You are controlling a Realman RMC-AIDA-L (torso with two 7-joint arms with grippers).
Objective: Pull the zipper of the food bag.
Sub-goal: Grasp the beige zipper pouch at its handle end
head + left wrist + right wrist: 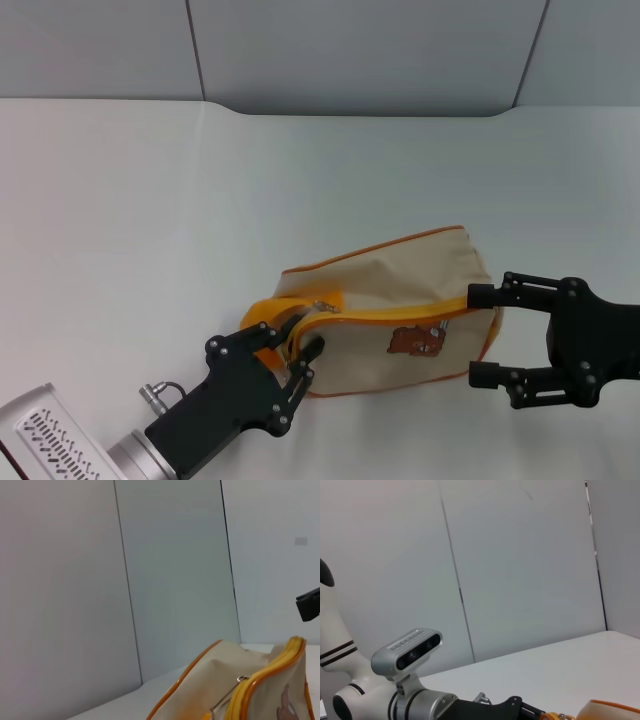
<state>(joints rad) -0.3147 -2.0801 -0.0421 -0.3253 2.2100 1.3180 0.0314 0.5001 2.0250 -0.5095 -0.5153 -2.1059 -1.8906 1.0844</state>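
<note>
Working near to far, we see the left gripper (298, 352) at the near left, fingers closed in around the left end of the food bag (400, 300), right where the orange strap (268, 312) loops. Its fingertips look pinched at the start of the zipper (400, 320), but we cannot tell whether they grip the small silver pull tab (323, 307) or just the strap and fabric beside it; the tab sits just past the fingertips on the far side.

The zipper's long axis runs left to right along the bag's upper edge, from the left gripper toward the right gripper (484, 335). So we judge the pull must travel rightward along that line, and the left gripper is much the nearer to the tab.

The right gripper is at the bag's right end, jaws spread wide, one finger hovering above the zipper's right end at the top corner, the other near the bottom corner. It brackets the end and does not squeeze it yet, as far as we can see.

The bag sits upright on the white table (150, 220), centre-right, bear patch (415, 342) facing us. Far side of the bag is free.
</note>
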